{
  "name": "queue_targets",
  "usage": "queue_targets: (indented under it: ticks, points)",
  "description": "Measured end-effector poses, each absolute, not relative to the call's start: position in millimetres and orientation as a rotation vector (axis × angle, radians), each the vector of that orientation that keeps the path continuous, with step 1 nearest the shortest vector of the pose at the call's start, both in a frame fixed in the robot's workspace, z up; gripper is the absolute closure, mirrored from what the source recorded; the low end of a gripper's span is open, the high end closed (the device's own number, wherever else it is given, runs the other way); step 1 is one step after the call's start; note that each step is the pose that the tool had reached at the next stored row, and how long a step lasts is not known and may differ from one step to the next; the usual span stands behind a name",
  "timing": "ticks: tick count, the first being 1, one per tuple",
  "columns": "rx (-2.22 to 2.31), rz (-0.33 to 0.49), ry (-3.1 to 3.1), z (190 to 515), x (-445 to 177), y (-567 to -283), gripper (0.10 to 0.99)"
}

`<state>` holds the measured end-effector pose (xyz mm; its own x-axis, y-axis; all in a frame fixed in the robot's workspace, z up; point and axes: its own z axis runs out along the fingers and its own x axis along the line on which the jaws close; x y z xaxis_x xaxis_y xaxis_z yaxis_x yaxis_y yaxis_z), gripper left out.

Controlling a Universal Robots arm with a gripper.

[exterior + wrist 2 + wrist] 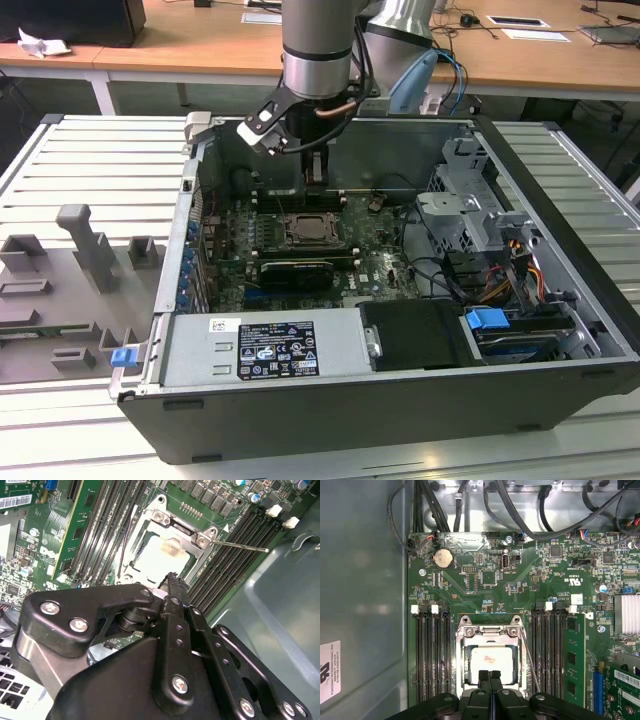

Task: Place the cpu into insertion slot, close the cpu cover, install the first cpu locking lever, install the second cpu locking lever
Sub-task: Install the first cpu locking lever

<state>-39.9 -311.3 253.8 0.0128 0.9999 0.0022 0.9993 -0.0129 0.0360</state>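
**While levers wait, cpu sits covered**

While the fingers (483, 676) hang pinched together and empty just above the slot (458, 655), the cpu (490, 661) lies seated, cover (489, 639) seemingly down over it. One lever (240, 545) juts out over the memory slots (235, 560), so latching looks undone. Around: green board (470, 580), open case (300, 440), ribbed metal bench (90, 150), wooden desks (200, 45) behind.
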Motion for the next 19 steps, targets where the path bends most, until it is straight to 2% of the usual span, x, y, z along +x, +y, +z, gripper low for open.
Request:
queue_targets:
  ticks: [19]
  points:
    - [2.218, 0.041, 2.190, 259.4, -39.9, -311.3, 0.980]
